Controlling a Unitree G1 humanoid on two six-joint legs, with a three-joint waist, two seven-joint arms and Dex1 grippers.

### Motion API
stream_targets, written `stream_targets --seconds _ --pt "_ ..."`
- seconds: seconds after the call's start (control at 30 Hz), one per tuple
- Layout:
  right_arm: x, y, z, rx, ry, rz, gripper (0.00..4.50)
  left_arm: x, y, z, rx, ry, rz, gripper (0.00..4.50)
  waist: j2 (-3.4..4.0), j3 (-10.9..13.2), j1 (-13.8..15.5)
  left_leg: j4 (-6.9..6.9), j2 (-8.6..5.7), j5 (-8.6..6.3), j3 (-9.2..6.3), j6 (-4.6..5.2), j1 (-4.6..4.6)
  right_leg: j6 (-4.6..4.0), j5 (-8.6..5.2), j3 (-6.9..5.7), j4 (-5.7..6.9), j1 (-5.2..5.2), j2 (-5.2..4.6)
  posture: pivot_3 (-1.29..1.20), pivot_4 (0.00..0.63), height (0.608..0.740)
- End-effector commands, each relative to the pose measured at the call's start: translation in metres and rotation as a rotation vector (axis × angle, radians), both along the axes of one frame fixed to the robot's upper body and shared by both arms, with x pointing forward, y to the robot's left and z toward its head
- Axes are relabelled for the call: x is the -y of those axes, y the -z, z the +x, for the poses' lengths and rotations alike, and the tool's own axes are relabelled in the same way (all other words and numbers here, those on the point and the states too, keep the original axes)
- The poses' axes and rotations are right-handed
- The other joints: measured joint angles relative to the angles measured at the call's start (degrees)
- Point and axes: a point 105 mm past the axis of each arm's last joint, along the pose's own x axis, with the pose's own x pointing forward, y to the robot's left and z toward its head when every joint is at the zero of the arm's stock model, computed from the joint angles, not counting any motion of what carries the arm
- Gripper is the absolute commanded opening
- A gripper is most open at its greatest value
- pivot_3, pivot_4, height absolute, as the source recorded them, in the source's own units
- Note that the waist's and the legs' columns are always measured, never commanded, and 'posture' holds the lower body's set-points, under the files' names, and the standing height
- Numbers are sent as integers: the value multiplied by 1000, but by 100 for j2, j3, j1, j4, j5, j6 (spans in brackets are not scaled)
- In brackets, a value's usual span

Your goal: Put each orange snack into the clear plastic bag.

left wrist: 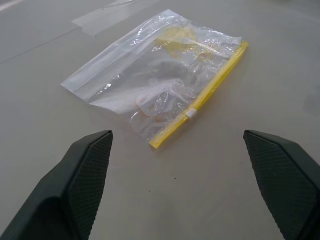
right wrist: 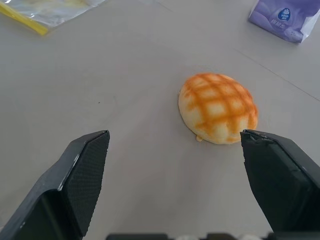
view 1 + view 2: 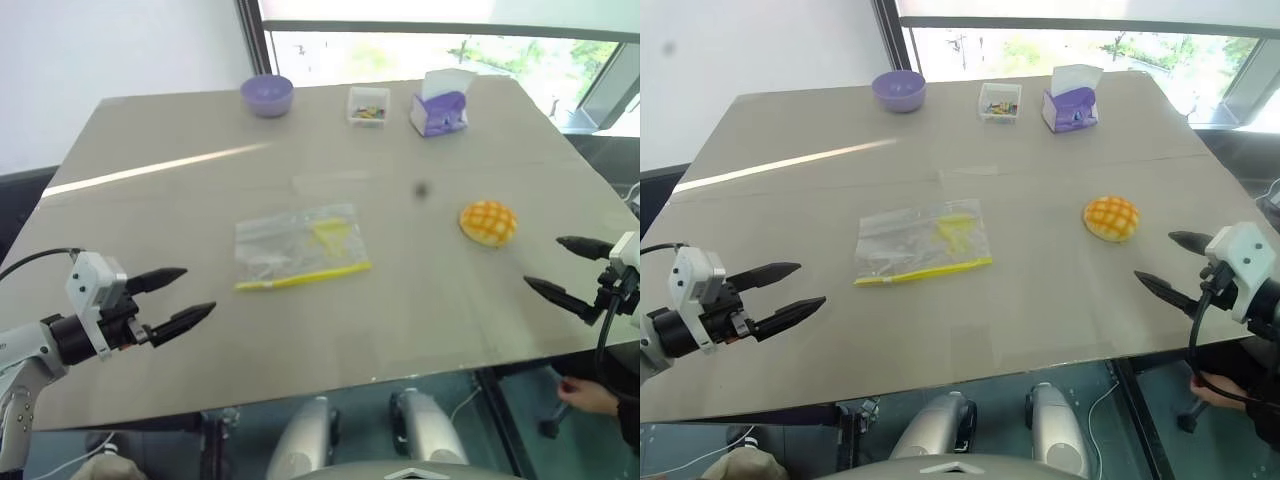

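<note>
Bench (image 3: 150, 215), wide and grey-beige, carries everything here. The clear plastic bag (image 3: 298, 246) lies flat near its middle, its yellow seal strip along the edge facing the robot, nothing inside it but faint yellow print. The orange snack (image 3: 488, 222) sits dome-up with its criss-cross top showing, off to the right of the bag and well apart from it.

The left gripper (image 3: 184, 296) hovers over the near left part of the bench, jaws spread wide and empty, pointed toward the bag. The right gripper (image 3: 566, 268) hangs at the near right edge, jaws equally wide and empty, aimed at the snack, which lies just ahead of it and untouched.

Along the far edge stand a purple bowl (image 3: 267, 95), a small clear box (image 3: 368, 105) of colourful bits, and a purple and white tissue box (image 3: 440, 104). A person's hand (image 3: 588, 394) shows below the bench at the lower right.
</note>
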Motion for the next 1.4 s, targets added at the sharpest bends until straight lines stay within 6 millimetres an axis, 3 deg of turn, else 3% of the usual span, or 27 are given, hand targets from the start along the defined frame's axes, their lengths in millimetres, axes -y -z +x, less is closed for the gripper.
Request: stream_targets --seconds 0.03,0.37,0.57,0.67,0.83,0.9,0.93,1.03,1.1,1.17,1.4 --pt "1 -17 3 70 -2 -16 4500 0 -13 2 51 13 24 4431 0 0 0 0 0 0 0 0 0 0 0 0 0 0 0 0 150 740" --pt "-22 -22 13 120 -37 60 4500 22 -31 24 129 48 -35 4431 -3 3 0 -1 -1 0 -1 1 -3 0 1 -1 -4 0 5 0 150 740" --pt "-74 -27 20 184 -155 139 4500 36 -41 40 191 37 -4 4431 -1 4 -15 -1 2 -1 -2 0 0 1 2 1 -3 0 0 0 150 740" --pt "-90 -26 23 208 -171 151 4500 38 -40 44 194 38 7 4431 -1 4 -8 -3 3 -1 -3 0 0 0 2 0 -2 -2 3 0 150 740" --pt "-92 -33 26 239 -181 173 4500 40 -41 45 198 33 7 4431 0 4 -4 -5 -20 -3 -19 2 -13 -9 19 -9 -7 -1 -10 0 150 740" --pt "-90 -35 28 243 -172 180 4500 41 -41 44 199 36 8 4431 23 18 -118 0 -80 3 -136 0 -47 -4 21 -114 -8 9 -60 0 150 740" --pt "-89 -35 28 243 -172 184 4500 41 -42 44 198 36 9 4431 41 29 -136 -2 -214 34 -362 -18 -62 30 -43 -280 38 51 -152 0 150 740" --pt "-89 -33 28 245 -174 174 4500 39 -41 43 195 34 22 4431 92 58 -141 -14 -370 57 -646 -44 -56 50 -120 -444 56 109 -227 0 150 740" --pt "-88 -32 28 250 -170 166 4500 38 -39 42 190 34 51 4431 93 59 -137 -25 -489 75 -837 -73 -57 52 -213 -565 134 120 -319 0 150 740" --pt "-89 -31 27 250 -171 168 4500 38 -36 41 192 44 117 4431 96 60 -14 -43 -456 93 -807 -111 -57 11 -225 -529 166 86 -328 0 150 740" --pt "-110 -23 14 193 -277 191 4500 40 -27 40 186 155 339 4431 96 60 110 -90 -432 86 -694 -98 -51 6 -220 -419 137 44 -326 0 150 740"
